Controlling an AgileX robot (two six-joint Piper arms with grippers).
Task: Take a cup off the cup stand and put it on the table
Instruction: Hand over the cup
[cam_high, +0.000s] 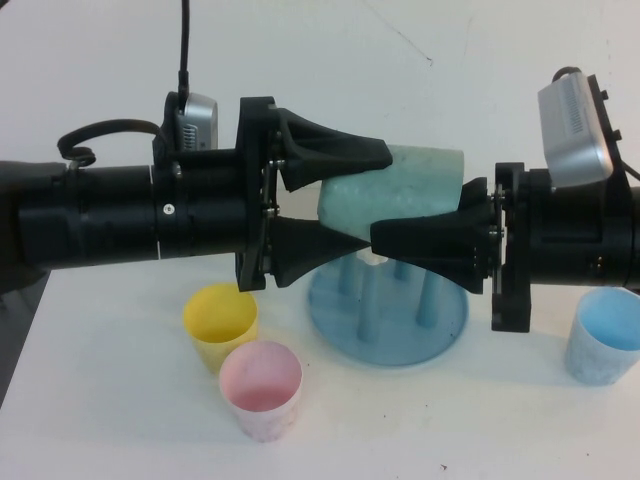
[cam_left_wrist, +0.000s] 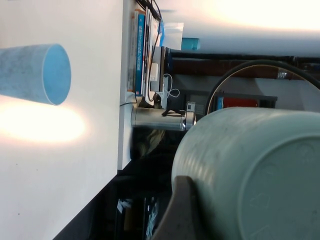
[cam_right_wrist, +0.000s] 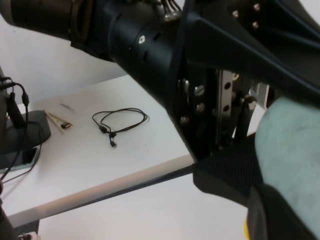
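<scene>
Left hand (cam_high: 352, 200) reaches in from left, above cup stand (cam_high: 388, 318), fingers squeezing mint green cup (cam_high: 395, 190). Cup lies on its side, up in air over stand. Right hand (cam_high: 385, 238) comes from right, tips touching same cup; cannot tell if wide or narrow. Yellow cup (cam_high: 220, 322), pink cup (cam_high: 261, 388), blue cup (cam_high: 604, 335) stand on white desk (cam_high: 120, 420).

You see the pale mint-green speckled plastic cup (cam_high: 385, 190) lying on its side above the round blue plastic cup stand (cam_high: 388, 320), clamped by the left gripper (cam_high: 345, 195), with the right gripper (cam_high: 425, 235) at it too. The stand sits on the white counter (cam_high: 130, 420).
</scene>
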